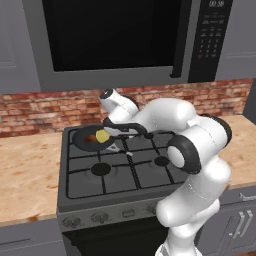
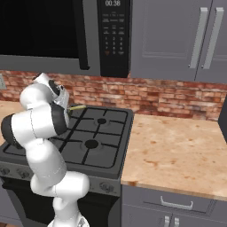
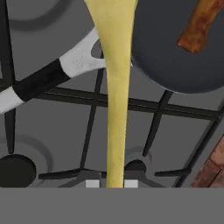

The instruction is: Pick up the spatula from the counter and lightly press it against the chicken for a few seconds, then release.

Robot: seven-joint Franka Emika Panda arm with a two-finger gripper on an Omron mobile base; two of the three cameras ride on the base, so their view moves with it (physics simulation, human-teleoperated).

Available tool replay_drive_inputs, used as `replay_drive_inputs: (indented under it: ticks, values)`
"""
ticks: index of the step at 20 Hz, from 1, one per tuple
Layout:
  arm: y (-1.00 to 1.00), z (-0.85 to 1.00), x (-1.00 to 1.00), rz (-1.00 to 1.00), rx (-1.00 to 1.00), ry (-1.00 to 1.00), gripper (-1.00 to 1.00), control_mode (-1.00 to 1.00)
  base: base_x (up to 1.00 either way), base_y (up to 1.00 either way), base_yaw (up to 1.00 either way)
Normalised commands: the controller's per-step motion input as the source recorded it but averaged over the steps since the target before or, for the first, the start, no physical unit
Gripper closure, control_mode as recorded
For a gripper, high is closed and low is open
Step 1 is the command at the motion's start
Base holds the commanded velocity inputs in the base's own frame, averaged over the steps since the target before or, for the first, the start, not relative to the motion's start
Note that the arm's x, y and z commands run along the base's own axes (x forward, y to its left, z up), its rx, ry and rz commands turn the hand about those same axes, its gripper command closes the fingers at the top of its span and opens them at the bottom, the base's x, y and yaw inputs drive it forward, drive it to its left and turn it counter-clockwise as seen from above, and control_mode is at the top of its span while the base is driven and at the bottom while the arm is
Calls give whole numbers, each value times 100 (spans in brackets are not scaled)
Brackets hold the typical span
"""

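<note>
We see a black gas stove (image 1: 120,175) with iron grates, set in a speckled beige counter (image 1: 25,170) below a red brick wall (image 1: 40,107) and a dark microwave (image 1: 110,35). The smooth yellow spatula (image 3: 116,87) runs as a flat strip from the gripper (image 3: 111,183), whose jaws clamp its handle, across the rim of the round dark pan (image 3: 175,65), beside the brown chicken (image 3: 199,26); we cannot tell whether they touch.

microwave (image 1: 115,35) overhanging stove (image 1: 125,176), pan handle (image 3: 43,78) crossing behind spatula (image 3: 117,109), front burners (image 1: 101,169) free
</note>
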Motion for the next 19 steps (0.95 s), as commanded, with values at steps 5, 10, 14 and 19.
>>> replay_drive_inputs:
  ticks: [5, 10, 14, 19]
  values:
    - [-13, 20, -46, 7, 0, -9, 100, -100, 0, 0, 0]
    - [-15, 41, -45, 6, 2, -5, 100, -100, 0, 0, 0]
    - [-17, 61, -42, 4, 7, 0, 100, -100, 0, 0, 0]
    - [-20, 51, -55, 2, 9, 0, 100, -100, 0, 0, 0]
